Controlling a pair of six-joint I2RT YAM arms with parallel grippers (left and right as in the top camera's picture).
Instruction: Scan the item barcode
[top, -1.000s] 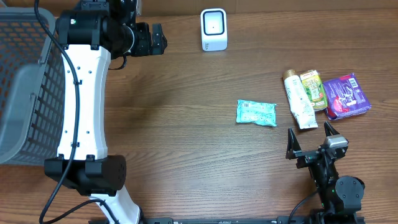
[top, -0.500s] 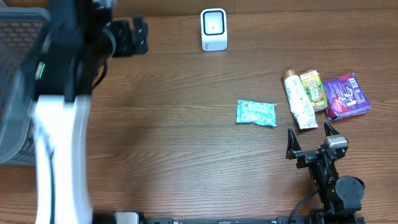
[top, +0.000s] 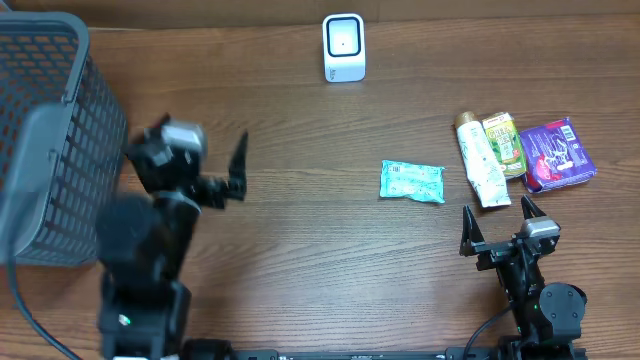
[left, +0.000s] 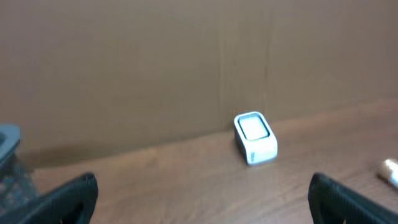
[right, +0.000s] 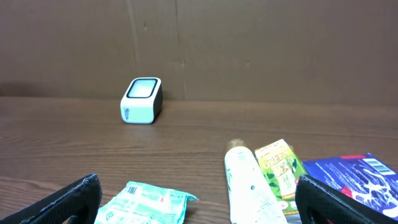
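Note:
A white scanner (top: 343, 47) stands at the table's far edge; it also shows in the left wrist view as the scanner (left: 255, 138) and in the right wrist view as the scanner (right: 141, 101). The items lie flat: a teal packet (top: 412, 182) at centre right, then a white tube (top: 483, 165), a green carton (top: 505, 143) and a purple packet (top: 558, 155) together at the right. My right gripper (top: 498, 222) is open and empty just in front of the tube, apart from it. My left gripper (top: 195, 170) is open and empty beside the basket, facing the scanner.
A grey mesh basket (top: 40, 140) fills the left side of the table, right next to the left arm. A brown cardboard wall (right: 249, 43) closes off the back behind the scanner.
The left arm is swinging up and back from its reach at the far left to a folded pose near the front left. The right arm and all items are unmoved.

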